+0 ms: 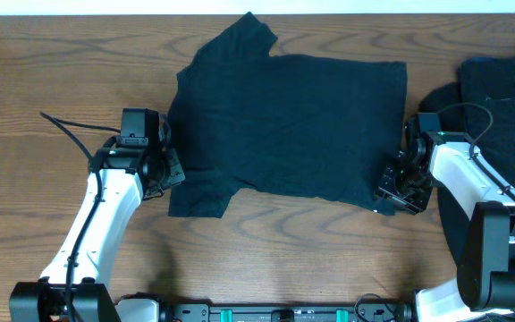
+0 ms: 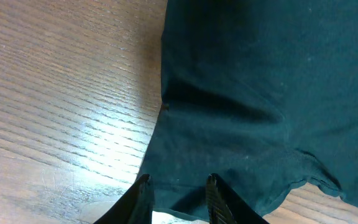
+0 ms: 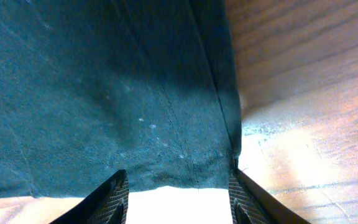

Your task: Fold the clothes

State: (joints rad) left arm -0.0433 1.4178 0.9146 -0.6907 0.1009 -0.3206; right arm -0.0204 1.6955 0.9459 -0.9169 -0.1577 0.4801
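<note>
On the table [image 1: 25, 80] the navy T-shirt [image 1: 293, 125] lies spread flat at centre, ready for folding. A second dark garment [image 1: 508, 89] waits at 3 o'clock. The left end effector [image 1: 170, 168] at the shirt's 8 o'clock and the right end effector [image 1: 389, 190] at its 4 o'clock both gape over its edges, gripping nothing.

No readable text, number or sign in any view.
The dark navy T-shirt [image 1: 293, 125] is plain fabric in the overhead and both wrist views, with no print and no tag that can be read. The second dark garment [image 1: 508, 89] at the right edge of the overhead view is just as plain. The wood-grain table [image 1: 25, 80] carries only its grain. The base rail [image 1: 293, 315] at the near edge has small green parts, but they are too small to tell whether any lettering stands on them.
</note>
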